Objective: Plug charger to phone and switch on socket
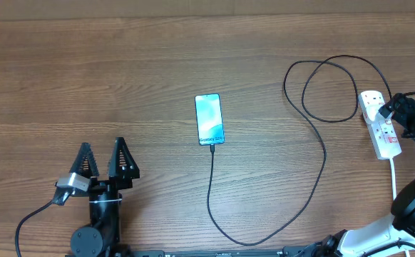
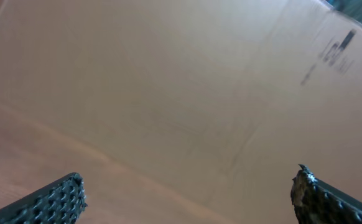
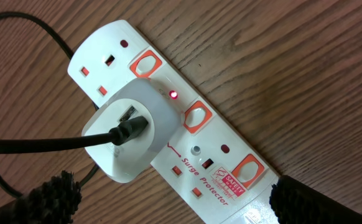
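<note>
**Charging Looks Set, Socket Light On**

The charger (image 1: 211, 185) seems seated in the phone (image 1: 209, 119) mid-counter (image 1: 86, 64), though the view is coarse. The socket (image 3: 231, 149) shows a red light (image 3: 173, 94). The right end effector (image 3: 181, 202) hovers above it, wide open and empty. The left end effector (image 1: 102, 144) is likewise open and empty. Little looks left.

Your brown wooden surface (image 1: 122, 64) carries a slim cyan-screened phone (image 1: 209, 118), a looping black cable (image 1: 211, 178) and a white power strip (image 1: 378, 128).

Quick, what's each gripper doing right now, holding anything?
Left gripper: open, empty.
Right gripper: open, empty, over the socket.
</note>
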